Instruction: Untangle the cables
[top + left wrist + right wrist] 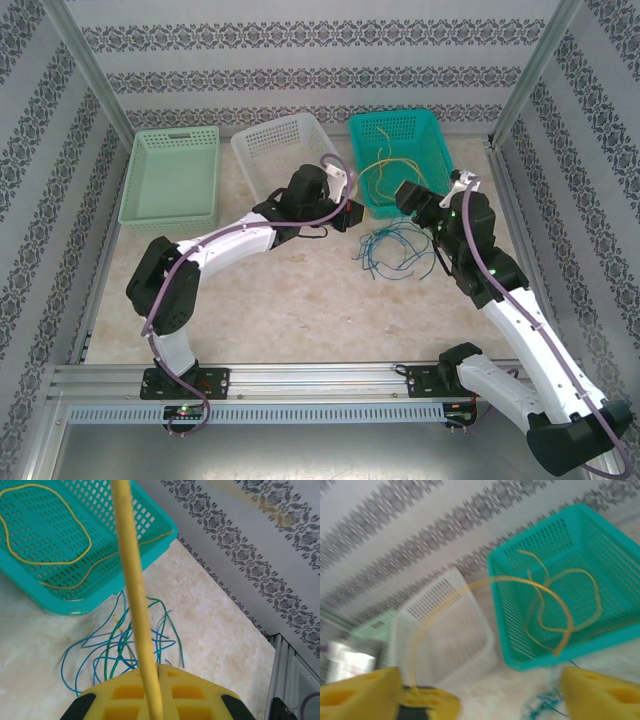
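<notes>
Patterned walls box in a pale marbled desk. From above, the left pincer and right pincer hang near each other just in front of the teal basket. The blue and green tangle lies on the desk nearer than both. A yellow cable trails out of the basket toward the left pincer.

At the left wrist, the left pincer looks closed on that yellow cable, which runs straight over the tangle. More yellow loops lie in the basket.

At the right wrist, the right pincer is spread wide, gripping nothing I can see. The yellow cable arcs from beside one finger into the basket. I'd draw the strand clear slowly, lifting it so it doesn't drag the tangle.
</notes>
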{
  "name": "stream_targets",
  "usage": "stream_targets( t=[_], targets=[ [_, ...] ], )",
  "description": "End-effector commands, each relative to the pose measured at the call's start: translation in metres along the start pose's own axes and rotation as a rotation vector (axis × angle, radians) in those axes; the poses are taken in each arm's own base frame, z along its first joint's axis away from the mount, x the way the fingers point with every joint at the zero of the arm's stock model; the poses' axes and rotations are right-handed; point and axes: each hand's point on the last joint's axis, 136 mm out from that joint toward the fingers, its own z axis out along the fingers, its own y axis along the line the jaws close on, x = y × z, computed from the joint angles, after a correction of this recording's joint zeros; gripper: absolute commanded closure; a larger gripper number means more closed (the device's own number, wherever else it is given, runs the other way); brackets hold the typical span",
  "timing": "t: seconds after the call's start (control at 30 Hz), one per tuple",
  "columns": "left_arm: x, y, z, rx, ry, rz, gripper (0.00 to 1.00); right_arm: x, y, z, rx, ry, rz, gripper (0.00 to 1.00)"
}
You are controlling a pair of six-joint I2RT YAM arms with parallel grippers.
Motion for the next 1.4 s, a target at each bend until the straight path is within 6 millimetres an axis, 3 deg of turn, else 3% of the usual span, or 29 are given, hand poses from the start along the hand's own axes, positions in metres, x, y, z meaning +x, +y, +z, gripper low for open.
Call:
stream_targets(
  t=[0.0, 0.13, 0.3, 0.5, 0.8, 1.17, 1.3, 1.37],
  targets=[
    [-0.013, -0.021, -0.014, 0.035, -0.036, 0.034, 1.0, 0.047, -0.041, 0.006, 0.143, 0.167, -0.134, 0.02],
    [-0.014, -0.023, -0.015, 0.046, -0.037, 0.019, 1.0, 0.085, -0.066, 0.015, 0.213, 0.281, -0.089, 0.02],
    [-0.007, -0.02, -0.017, 0.025, -0.021, 0.005, 1.0, 0.101, -0.073, 0.018, 0.177, 0.256, -0.081, 0.03],
    [-0.013, -0.023, -0.014, 0.045, -0.038, -0.018, 1.0, 0.132, -0.061, 0.028, 0.104, 0.391, -0.028, 0.09],
    [-0.015, -0.02, -0.013, 0.032, -0.058, -0.069, 1.0, 0.166, -0.038, 0.054, 0.075, 0.433, 0.002, 0.15],
    [-0.026, -0.028, -0.015, 0.07, -0.099, -0.113, 1.0, 0.18, -0.045, 0.072, 0.113, 0.414, 0.003, 0.38],
    [-0.024, -0.029, -0.019, 0.07, -0.097, -0.116, 1.0, 0.181, -0.051, 0.084, 0.145, 0.396, -0.008, 0.55],
    [-0.023, -0.029, -0.02, 0.066, -0.093, -0.117, 1.0, 0.181, -0.049, 0.087, 0.142, 0.392, -0.008, 0.7]
  ],
)
